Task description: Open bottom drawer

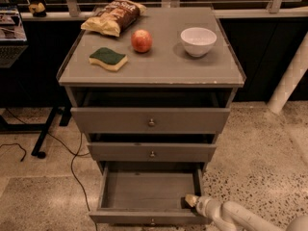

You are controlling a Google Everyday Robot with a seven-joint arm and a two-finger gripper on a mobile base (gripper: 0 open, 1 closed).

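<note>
The grey cabinet has three drawers. The bottom drawer (149,218) stands pulled far out, its empty inside showing, its small knob at the lower frame edge. The mid drawer (152,152) and top drawer (150,121) are each out a little. My gripper (190,200) on the white arm reaches in from the lower right. Its tan tip rests at the inside front right corner of the bottom drawer, against the front panel.
On the cabinet top (159,66) lie a chip bag (115,16), a red apple (142,40), a white bowl (198,41) and a green-yellow sponge (108,58). A black desk leg and cables (45,138) are left. A white post (288,78) is right.
</note>
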